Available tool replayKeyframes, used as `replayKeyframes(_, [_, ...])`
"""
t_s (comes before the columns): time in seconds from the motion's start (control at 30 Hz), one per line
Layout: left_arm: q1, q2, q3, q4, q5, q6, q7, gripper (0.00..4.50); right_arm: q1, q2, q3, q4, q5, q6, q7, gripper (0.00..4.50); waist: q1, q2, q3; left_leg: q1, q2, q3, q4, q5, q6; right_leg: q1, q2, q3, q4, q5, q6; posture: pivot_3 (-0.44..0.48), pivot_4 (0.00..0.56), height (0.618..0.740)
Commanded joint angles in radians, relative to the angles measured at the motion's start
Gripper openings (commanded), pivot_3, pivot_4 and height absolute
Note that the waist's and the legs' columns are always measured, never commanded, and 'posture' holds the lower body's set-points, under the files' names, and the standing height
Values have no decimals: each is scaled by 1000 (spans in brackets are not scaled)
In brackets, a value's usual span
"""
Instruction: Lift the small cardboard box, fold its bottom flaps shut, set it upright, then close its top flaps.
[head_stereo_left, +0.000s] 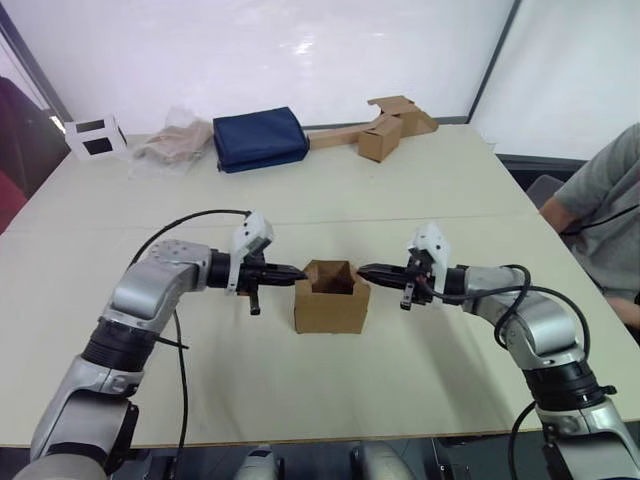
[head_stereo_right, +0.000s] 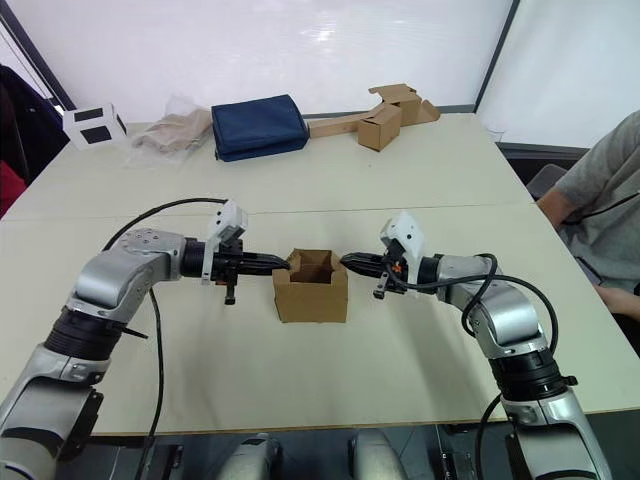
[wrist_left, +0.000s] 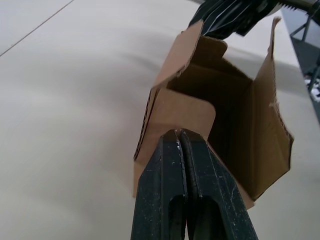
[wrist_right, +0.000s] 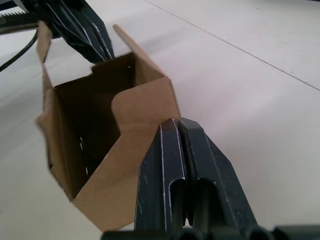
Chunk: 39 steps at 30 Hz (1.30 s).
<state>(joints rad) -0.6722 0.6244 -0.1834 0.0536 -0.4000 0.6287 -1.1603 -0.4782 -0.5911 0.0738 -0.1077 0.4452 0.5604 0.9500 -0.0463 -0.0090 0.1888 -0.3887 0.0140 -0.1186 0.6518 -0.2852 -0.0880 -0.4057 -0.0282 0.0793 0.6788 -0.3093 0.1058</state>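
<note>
Cardboard, light and easily creased: the small cardboard box (head_stereo_left: 332, 298) stands upright mid-table (head_stereo_left: 420, 190), top flaps open. Left gripper (head_stereo_left: 296, 271) and right gripper (head_stereo_left: 366, 269), jaws together, press opposite side flaps; best handled there.

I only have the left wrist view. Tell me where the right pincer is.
Observer: The right pincer is shut, with its tip at the right top flap of the small cardboard box, opposite the left pincer.
Operator: Report what's at the far edge.
Observer: A navy blue bag lies on the table.
Operator: Say who's nearby.
Observer: A person in grey sits at the table's right side.
</note>
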Motion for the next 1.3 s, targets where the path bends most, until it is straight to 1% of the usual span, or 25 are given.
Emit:
replayKeyframes(0.03, [9, -1, -12, 0, 26, -46, -12, 45, -12, -1, 11, -31, 4, -7, 22, 0, 0, 0, 0, 0, 0, 0, 0, 0, 0, 0, 0, 0, 0, 0, 0, 0, 150, 740])
replayKeyframes(0.23, [27, -13, -11, -30, 24, -31, -2, 45, -9, -6, 17, -41, 7, 1, 35, 0, 2, 0, 0, 0, 0, 0, 0, 0, 0, 0, 0, 0, 0, 0, 0, 0, 150, 740])
replayKeyframes(0.43, [72, -18, -15, -83, 17, -8, 16, 45, -10, 5, 41, -28, -6, -4, 37, 0, 1, 0, 0, 0, 0, 0, 0, 0, 0, 0, 0, 0, 0, 0, 0, 0, 150, 740])
replayKeyframes(0.8, [76, -29, -6, -104, 10, 17, 44, 45, -24, 22, 90, 3, -68, -53, 53, 0, 2, 0, 0, 0, 0, 0, 0, 0, 0, 0, 0, 0, 0, 0, 0, 0, 150, 740])
replayKeyframes(0.93, [54, -27, 22, -99, -18, 47, 42, 45, -31, 22, 85, 6, -70, -56, 58, 0, 1, 0, 0, 0, 0, 0, 0, 0, 0, 0, 0, 0, 0, 0, 0, 0, 150, 740])
replayKeyframes(1.1, [20, 2, 66, -93, -72, 95, 9, 45, -30, 17, 77, -10, -63, -47, 65, 0, 1, 0, 0, 0, 0, 0, 0, 0, 0, 0, 0, 0, 0, 0, 0, 0, 150, 740])
replayKeyframes(1.23, [-56, 0, 130, -11, -111, 121, 18, 45, -30, 20, 66, -22, -53, -44, 63, 0, 1, 0, 0, 0, 0, 0, 0, 0, 0, 0, 0, 0, 0, 0, 0, 0, 150, 740])
replayKeyframes(1.3, [-88, -2, 133, 48, -93, 97, 22, 45, -30, 23, 55, -35, -42, -39, 58, 0, 1, 0, 0, 0, 0, 0, 0, 0, 0, 0, 0, 0, 0, 0, 0, 0, 150, 740])
